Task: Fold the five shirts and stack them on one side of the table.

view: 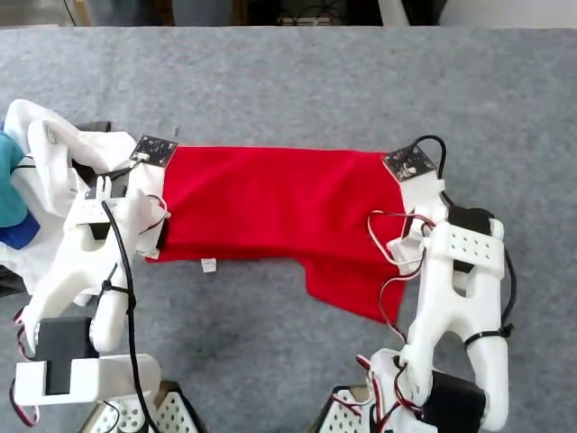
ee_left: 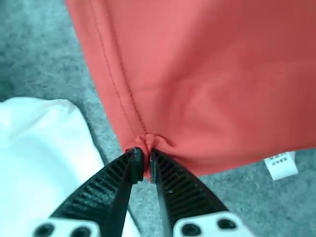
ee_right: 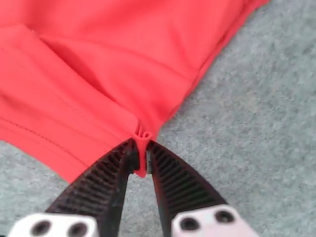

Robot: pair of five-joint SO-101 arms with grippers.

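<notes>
A red shirt (view: 270, 207) lies spread across the middle of the grey table, folded into a wide band with a flap hanging toward the front right. My left gripper (ee_left: 143, 160) is shut on the red shirt (ee_left: 207, 84) at its left edge, pinching a small pucker of fabric. On the shirt's right edge my right gripper (ee_right: 140, 155) is shut on a fold of the red shirt (ee_right: 98, 74). In the high view the left arm (view: 99, 262) stands at the shirt's left end and the right arm (view: 460, 280) at its right end.
A pile of white cloth (view: 54, 162) with a teal and blue piece (view: 11, 189) lies at the table's left edge, beside the left arm; white cloth (ee_left: 44, 158) lies next to the left gripper. A white label (view: 208, 264) pokes out below the shirt. Grey table (view: 297, 81) stretches behind.
</notes>
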